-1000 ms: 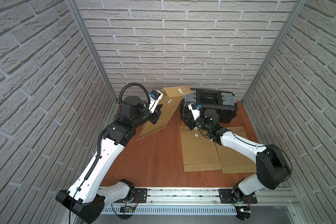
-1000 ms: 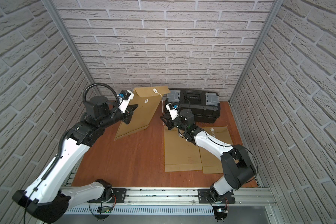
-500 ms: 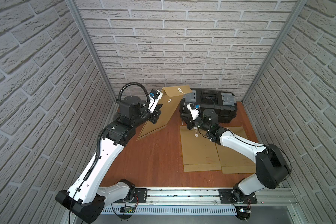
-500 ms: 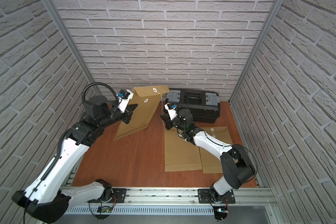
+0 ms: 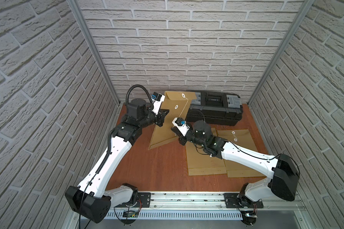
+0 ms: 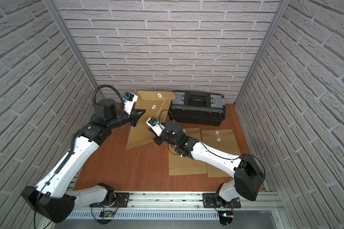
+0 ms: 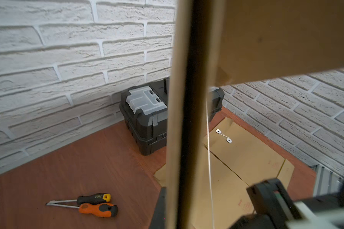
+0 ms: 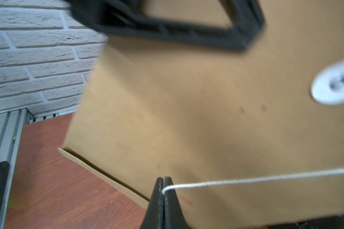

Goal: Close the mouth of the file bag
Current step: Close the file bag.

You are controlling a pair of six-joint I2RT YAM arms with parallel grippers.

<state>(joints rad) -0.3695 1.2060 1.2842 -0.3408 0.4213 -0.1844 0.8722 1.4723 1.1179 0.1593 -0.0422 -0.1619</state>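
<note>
A: What changed in the last second?
B: Jaws of the right gripper (image 8: 163, 185) were partly apart a second ago. Now fully shut, with the thin white string (image 8: 256, 178) pinched at the tips, low centre of the right wrist view.
A: Bag?
B: The brown kraft-paper file bag (image 5: 168, 121) is upper centre in both top views. It's held in the air at a tilt, lower edge clear above the red-brown wooden tabletop (image 5: 157, 168), top end near the black plastic toolbox (image 5: 214, 111). The left gripper (image 5: 164, 113) is clamped tight on its left edge, holding it up.
A: String path?
B: From the white round flap disc (image 5: 183, 95) down past the lower white disc (image 5: 176, 107) to the right gripper. Looks taut, not wound yet.
A: Flap down?
B: Can't say for sure — too small in the top views, blurred at the wrist.
A: Meaning?
B: String capture looks done. Next is probably winding it round the lower disc. Risks: string slipping from the tips, or the pull dragging the bag out of the left grip.
</note>
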